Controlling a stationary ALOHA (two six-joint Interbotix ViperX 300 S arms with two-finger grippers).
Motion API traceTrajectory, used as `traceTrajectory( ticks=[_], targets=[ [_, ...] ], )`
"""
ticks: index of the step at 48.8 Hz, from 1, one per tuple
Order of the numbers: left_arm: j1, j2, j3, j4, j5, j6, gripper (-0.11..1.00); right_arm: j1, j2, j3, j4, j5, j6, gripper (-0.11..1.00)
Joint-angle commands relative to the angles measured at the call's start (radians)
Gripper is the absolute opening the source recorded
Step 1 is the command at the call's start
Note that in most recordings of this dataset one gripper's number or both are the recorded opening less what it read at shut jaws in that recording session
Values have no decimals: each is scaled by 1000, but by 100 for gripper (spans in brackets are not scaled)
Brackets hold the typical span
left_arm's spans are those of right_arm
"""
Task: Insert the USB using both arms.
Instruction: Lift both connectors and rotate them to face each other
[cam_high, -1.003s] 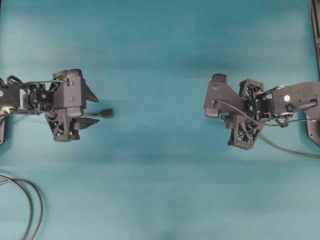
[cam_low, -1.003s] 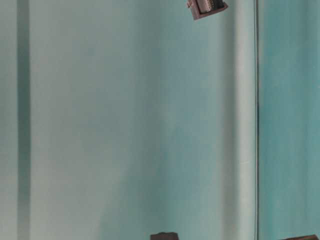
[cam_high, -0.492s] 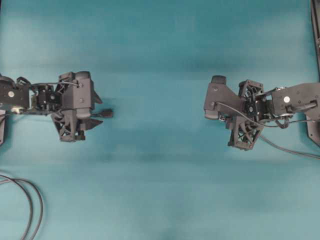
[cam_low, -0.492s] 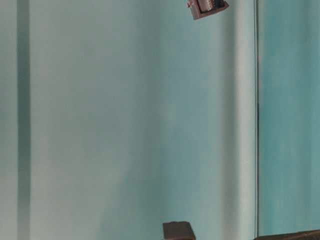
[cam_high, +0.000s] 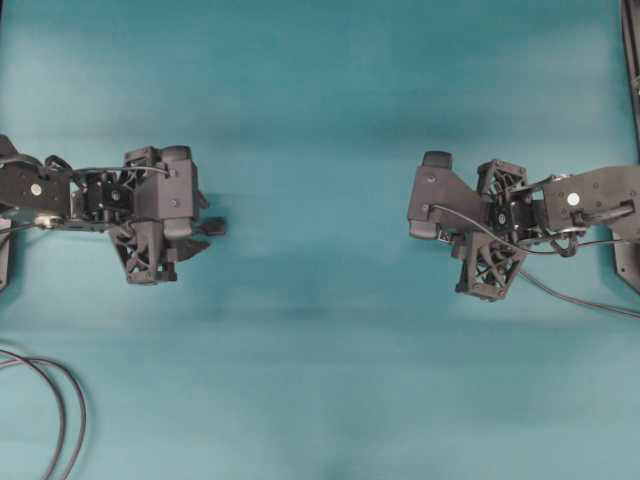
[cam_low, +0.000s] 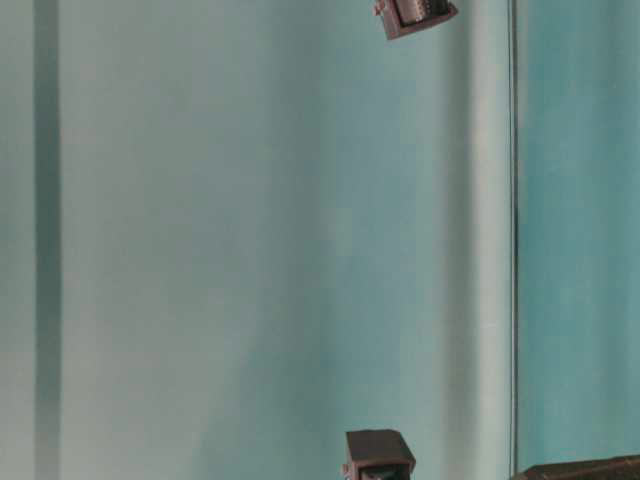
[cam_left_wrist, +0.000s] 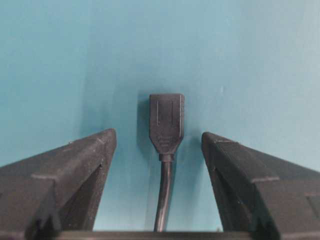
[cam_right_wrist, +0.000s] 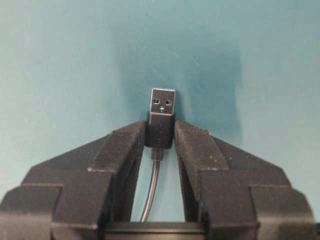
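Note:
In the right wrist view my right gripper (cam_right_wrist: 160, 129) is shut on the dark housing of the USB (cam_right_wrist: 163, 102). Its silvery tip sticks out past the fingertips, above the teal table. In the left wrist view my left gripper (cam_left_wrist: 158, 135) is open. The all-black socket end (cam_left_wrist: 166, 120) lies on the table between its fingers (cam_left_wrist: 90, 155), touching neither. In the overhead view the left gripper (cam_high: 203, 222) is at the left around the socket end (cam_high: 214, 226). The right gripper (cam_high: 432, 222) is at the right, and the USB's silvery tip shows just beside its wrist camera.
A looped dark cable (cam_high: 55, 405) lies at the front left. The USB's thin cable (cam_high: 575, 298) trails off to the right edge. A dark frame (cam_high: 631, 40) runs along the far right. A dark arm part (cam_low: 378, 455) shows at the bottom of the table-level view.
My left gripper has moved right, bringing its open fingers around the socket end. A dark block has come further into the table-level view. The right arm and the USB have not moved.

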Motion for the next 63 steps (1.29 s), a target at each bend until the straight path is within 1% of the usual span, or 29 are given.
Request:
traceTrajectory(
  ticks=[1, 7, 11, 14, 19, 26, 35, 42, 46, 50, 55, 63],
  targets=[
    [3, -2, -26, -2, -3, -5, 85, 32, 40, 2, 5, -28, 3, 27],
    [2, 15, -41, -2, 0, -5, 84, 32, 40, 2, 5, -28, 3, 27],
    [2, 28, -46, -2, 3, -5, 79, 32, 40, 3, 5, -29, 3, 27],
    [-2, 34, -46, -2, 3, -5, 72, 32, 40, 3, 5, -28, 3, 27],
    [-12, 43, -43, -2, 5, -2, 55, 34, 38, 2, 5, -28, 3, 27],
    [-28, 44, -31, -3, 17, 0, 38, 32, 38, 0, 5, -28, 3, 27],
    [-32, 43, -31, -2, 60, 2, 25, 32, 37, -3, 3, -29, 0, 27],
    [-34, 31, -43, -2, 86, 5, 20, 32, 17, -5, -12, -28, 0, 27],
    [-32, 12, -55, -2, 109, 0, 16, 32, -8, -5, -32, -28, 0, 27],
    [-34, -9, -74, -2, 146, 0, 15, 32, -35, -6, -57, -20, 3, 26],
    [-34, -37, -103, -3, 236, -11, 15, 32, -80, -14, -89, 21, 5, 19],
    [-34, -75, -183, -5, 425, -11, 15, 32, -141, -46, -138, 120, 5, 19]
  ],
)
